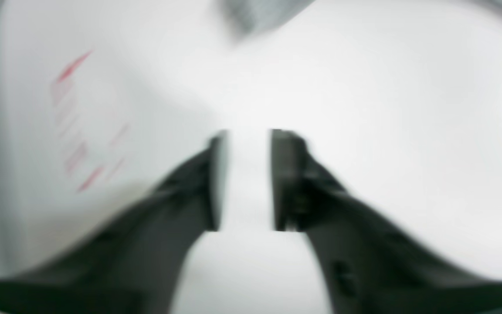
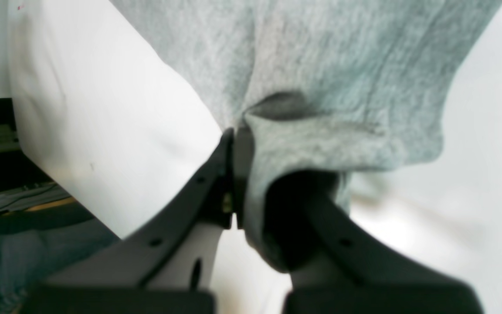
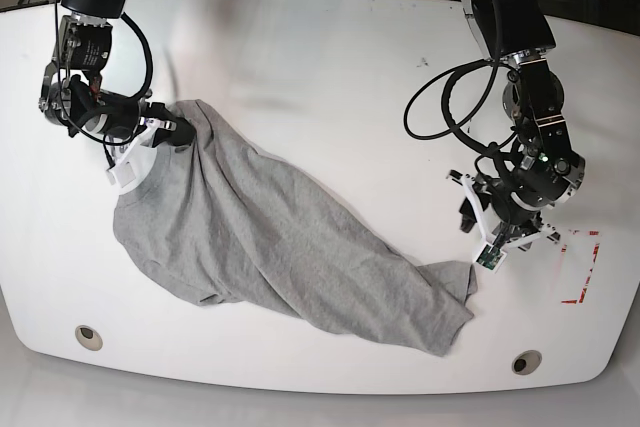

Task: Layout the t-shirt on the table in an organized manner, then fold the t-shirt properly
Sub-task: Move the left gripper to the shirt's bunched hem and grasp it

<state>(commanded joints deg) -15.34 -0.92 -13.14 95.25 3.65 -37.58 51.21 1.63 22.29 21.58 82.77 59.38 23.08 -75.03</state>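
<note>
Right gripper (image 2: 233, 174) farther from lens, jaws clamped on t-shirt (image 3: 280, 237) fold, upper left of base view. T-shirt long axis runs diagonally to lower right across table (image 3: 300, 47). Left gripper (image 3: 478, 237) parted, empty, just beside shirt's lower-right corner; nearer arm for that end.

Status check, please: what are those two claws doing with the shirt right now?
Right gripper shut on shirt. Left gripper open, empty, above the table. Shirt bunched, unfolded. Nothing in the way.
</note>
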